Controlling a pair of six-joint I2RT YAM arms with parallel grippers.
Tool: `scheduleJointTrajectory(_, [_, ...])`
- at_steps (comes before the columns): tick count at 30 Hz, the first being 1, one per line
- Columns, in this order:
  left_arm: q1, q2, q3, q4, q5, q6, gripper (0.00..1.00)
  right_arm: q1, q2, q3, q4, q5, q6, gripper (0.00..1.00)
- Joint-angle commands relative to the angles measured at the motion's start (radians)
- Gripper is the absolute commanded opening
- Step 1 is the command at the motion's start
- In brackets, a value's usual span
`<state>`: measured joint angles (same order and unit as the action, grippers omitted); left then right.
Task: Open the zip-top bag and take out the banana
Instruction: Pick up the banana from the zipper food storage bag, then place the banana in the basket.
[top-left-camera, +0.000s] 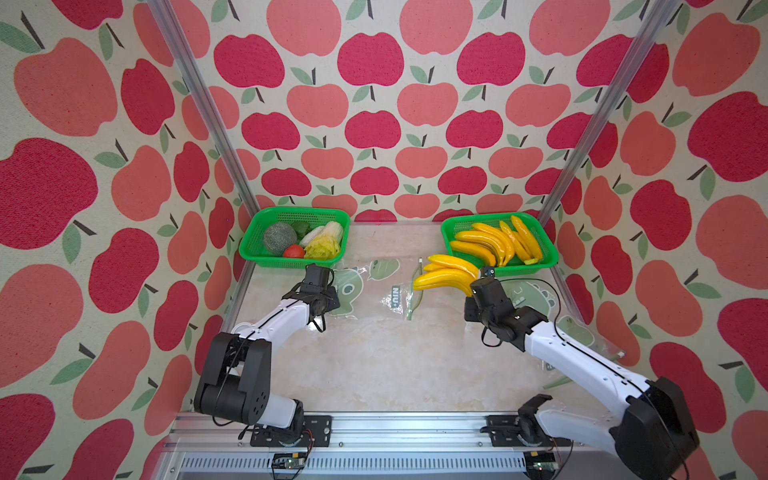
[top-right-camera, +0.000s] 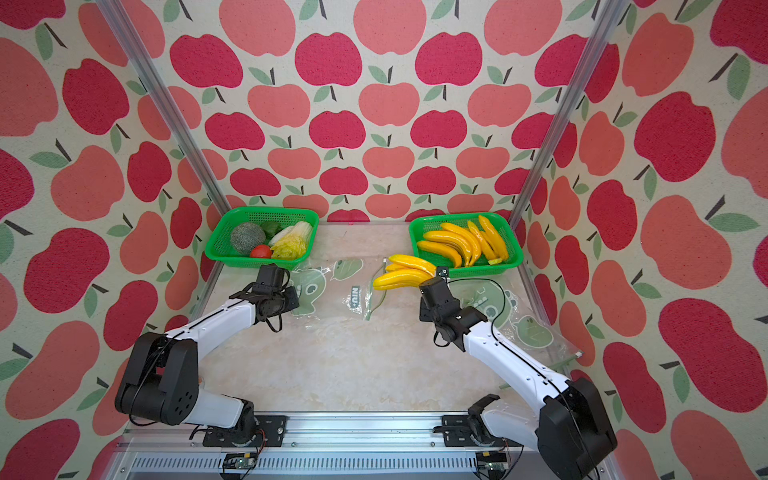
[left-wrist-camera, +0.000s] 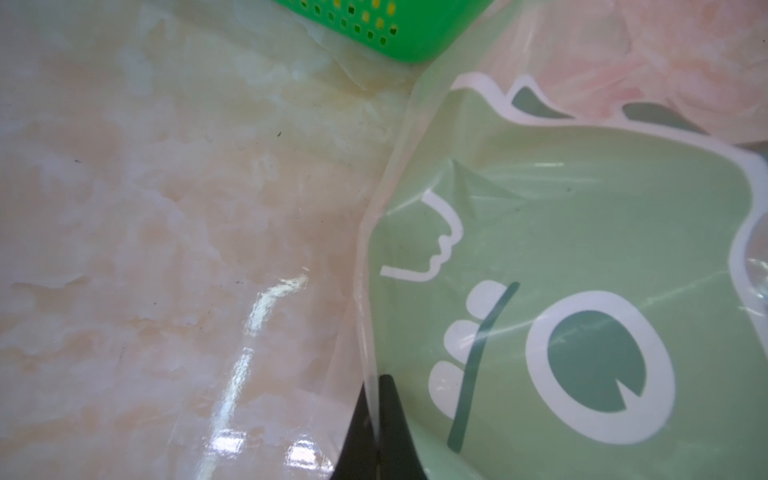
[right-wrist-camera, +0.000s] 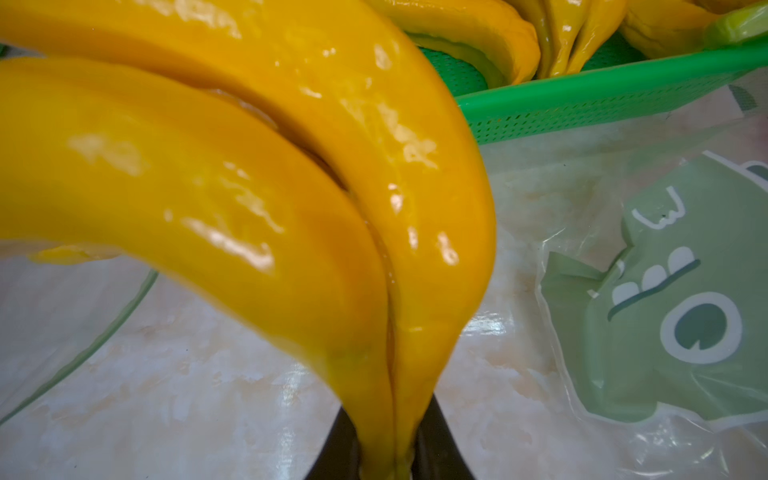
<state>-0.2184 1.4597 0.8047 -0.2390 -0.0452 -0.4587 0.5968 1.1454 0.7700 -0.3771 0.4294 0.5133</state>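
Observation:
The clear zip-top bag with a green dinosaur print lies flat on the marble table between the arms, its green zip edge gaping towards the right. My left gripper is shut on the bag's left edge; a thin fold of plastic runs between the black fingers. The yellow banana bunch is outside the bag, held above its mouth. My right gripper is shut on the bunch's stem end.
A green basket of vegetables stands at the back left. A second green basket holding more bananas stands at the back right, just behind the held bunch. Another dinosaur bag lies under the right arm.

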Motion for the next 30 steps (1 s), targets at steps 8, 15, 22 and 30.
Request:
scheduleJointTrajectory(8, [0.006,-0.001,-0.02,-0.009,0.007,-0.02,0.0,-0.24,0.0,0.181,0.0,-0.08,-0.085,0.1])
scheduleJointTrajectory(15, [0.004,0.008,-0.022,-0.002,0.025,-0.022,0.0,-0.348,0.214,0.343,0.033,-0.125,-0.076,0.1])
scheduleJointTrajectory(22, [0.004,0.005,-0.033,0.008,0.028,-0.02,0.0,-0.418,0.475,0.509,0.007,-0.173,-0.081,0.09])
scheduleJointTrajectory(30, [0.002,0.028,-0.03,0.015,0.037,-0.019,0.0,-0.442,0.613,0.57,0.004,-0.191,-0.057,0.09])
